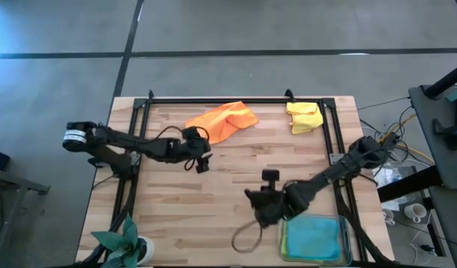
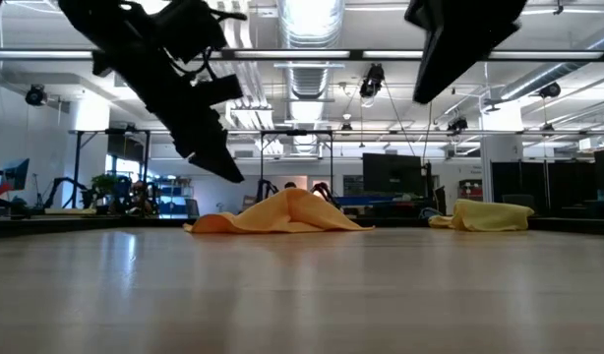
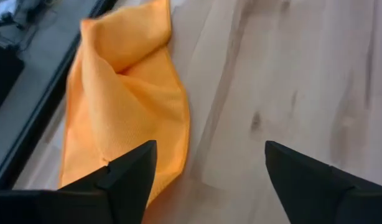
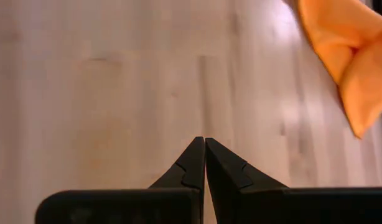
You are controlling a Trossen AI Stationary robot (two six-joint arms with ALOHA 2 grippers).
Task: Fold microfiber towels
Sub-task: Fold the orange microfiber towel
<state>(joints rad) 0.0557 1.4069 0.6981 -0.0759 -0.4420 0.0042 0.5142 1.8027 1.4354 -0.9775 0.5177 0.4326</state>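
An orange towel [image 1: 222, 120] lies crumpled on the table at the far middle; it also shows in the low view [image 2: 280, 212], the left wrist view [image 3: 125, 106] and the right wrist view [image 4: 349, 50]. A yellow towel [image 1: 304, 117] lies bunched at the far right, seen too in the low view [image 2: 492, 215]. A light blue towel [image 1: 312, 238] lies folded in a clear tray at the near right. My left gripper [image 1: 203, 161] hangs open and empty just near of the orange towel; its fingers [image 3: 125, 171] stand wide apart. My right gripper [image 4: 204, 146] is shut and empty above the near middle of the table.
The clear tray [image 1: 346, 240] stands at the near right corner. A small green plant [image 1: 123, 242] stands at the near left corner. A dark frame [image 1: 213, 101] runs along the table's far and side edges. Bare wood [image 1: 236, 175] lies in the middle.
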